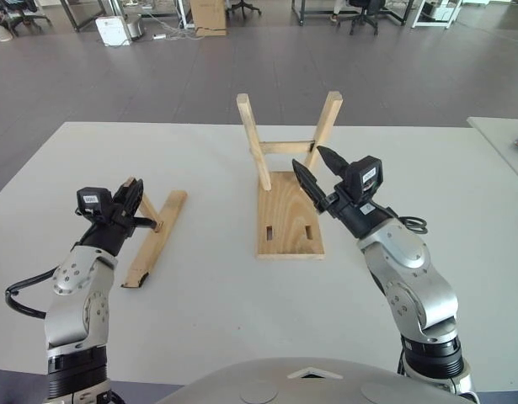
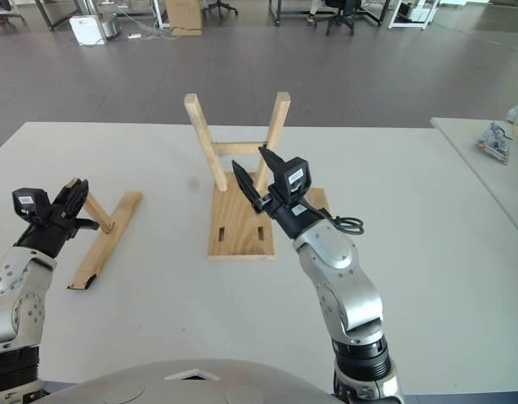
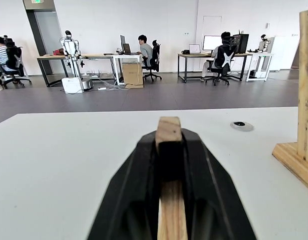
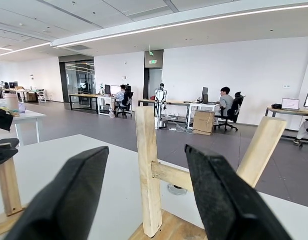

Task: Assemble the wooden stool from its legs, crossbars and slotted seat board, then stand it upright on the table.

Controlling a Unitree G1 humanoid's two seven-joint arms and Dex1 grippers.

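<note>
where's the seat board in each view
Left eye: seat board flat mid-table, by the right tool.
Right eye: same, just left of centre.
Left wrist: one corner, under an upright leg, beyond the held crossbar.
Right wrist: under both upright legs, between the tool's fingers.
Shared landmark: the two upright legs.

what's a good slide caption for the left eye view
The left end effector grips the crossbar joined to the loose leg; the open right end effector hovers by the half-built stool.

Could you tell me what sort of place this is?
Probably an open-plan office or robotics lab: desks with monitors and office chairs, plus a small humanoid robot standing beyond the white table.
</note>
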